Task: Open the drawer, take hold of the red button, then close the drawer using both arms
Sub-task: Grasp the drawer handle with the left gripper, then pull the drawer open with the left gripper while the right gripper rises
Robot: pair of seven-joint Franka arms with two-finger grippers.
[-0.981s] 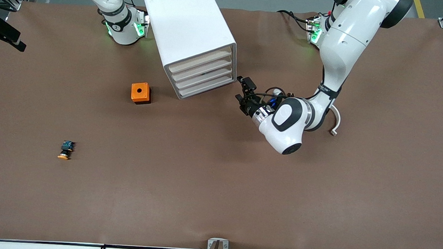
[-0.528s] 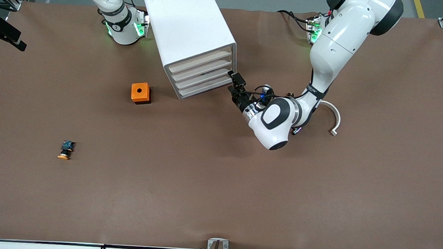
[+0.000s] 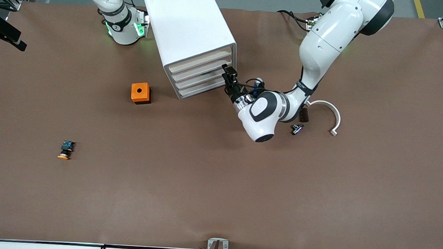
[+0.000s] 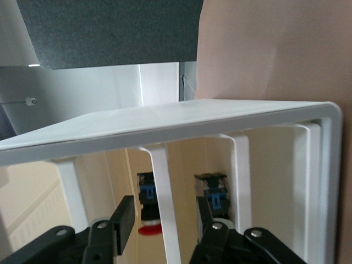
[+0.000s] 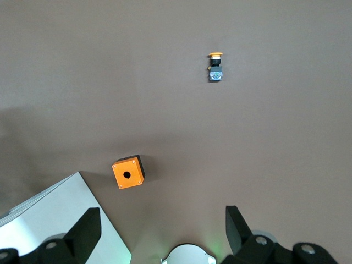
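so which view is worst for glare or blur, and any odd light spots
Left wrist view: close-up, the cabinet frame looks soft and washed-out, and the left end effector is dark against it. Front view: even light, soft shadows under the cabinet and left arm, green glow at the right arm's base. Right wrist view: evenly lit, orange cube casts a slight shadow.

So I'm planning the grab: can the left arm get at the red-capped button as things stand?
Probably yes. The left gripper, half open, is at the cabinet front, and the red-capped button sits inside a compartment that looks open.
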